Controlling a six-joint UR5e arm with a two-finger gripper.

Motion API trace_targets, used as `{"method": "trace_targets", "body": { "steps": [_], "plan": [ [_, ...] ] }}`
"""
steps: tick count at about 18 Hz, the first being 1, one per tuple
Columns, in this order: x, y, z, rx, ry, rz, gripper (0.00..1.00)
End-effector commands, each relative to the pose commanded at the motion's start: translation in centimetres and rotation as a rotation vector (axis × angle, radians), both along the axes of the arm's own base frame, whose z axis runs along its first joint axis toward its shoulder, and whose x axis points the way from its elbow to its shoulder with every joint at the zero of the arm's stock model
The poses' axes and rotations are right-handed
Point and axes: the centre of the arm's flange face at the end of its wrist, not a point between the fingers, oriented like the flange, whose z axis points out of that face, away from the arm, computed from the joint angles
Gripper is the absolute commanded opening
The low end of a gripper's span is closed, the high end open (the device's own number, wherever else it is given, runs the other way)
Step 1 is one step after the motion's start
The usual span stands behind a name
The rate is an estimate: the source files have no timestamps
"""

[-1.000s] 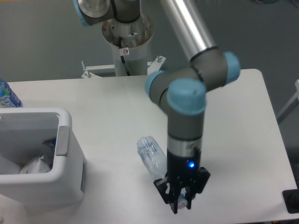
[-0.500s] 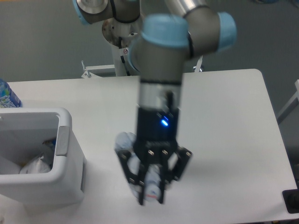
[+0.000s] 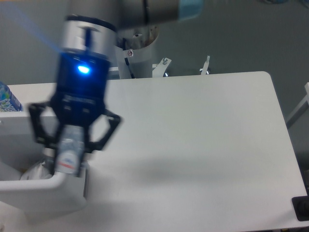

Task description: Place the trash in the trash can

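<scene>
My gripper (image 3: 69, 163) hangs high over the right rim of the white trash can (image 3: 38, 199) at the left edge of the table. It is shut on the crushed clear plastic bottle (image 3: 70, 144), which points down between the fingers, close to the camera and blurred. The crumpled white napkin (image 3: 35, 172) lies inside the can. The can's grey flap is hidden behind the gripper.
An uncrushed bottle with a blue-green label (image 3: 7, 99) stands at the far left behind the can. The robot's base column (image 3: 137, 55) stands at the table's back edge. A black object (image 3: 301, 209) sits off the table's front right corner.
The gripper lifted the crushed bottle off the table's front middle and carried it left and up to above the trash can's rim.
</scene>
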Motion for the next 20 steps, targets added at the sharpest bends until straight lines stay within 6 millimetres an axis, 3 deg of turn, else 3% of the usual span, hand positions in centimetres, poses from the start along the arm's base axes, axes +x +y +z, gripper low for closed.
{"method": "trace_targets", "body": {
  "steps": [4,6,8,11,12,14,15,16,20],
  "plan": [
    [3.7,1.9,-1.0,-0.013,-0.007,-0.064,0.26],
    [5.9,3.1,-2.8,-0.041,-0.018,-0.102,0.26],
    [6.5,4.6,-5.1,-0.073,-0.019,-0.129,0.26],
    [6.4,5.3,-5.7,-0.079,-0.004,-0.143,0.28],
    [6.4,5.3,-5.9,-0.084,0.006,-0.150,0.39],
    [6.3,5.3,-6.4,-0.093,0.035,-0.172,0.81],
    [6.3,5.3,-6.4,-0.097,0.055,-0.182,0.95],
    [6.3,5.3,-6.5,-0.099,0.059,-0.184,1.00],
    [6.4,5.2,-6.5,-0.101,0.063,-0.187,1.00]
  ]
}}
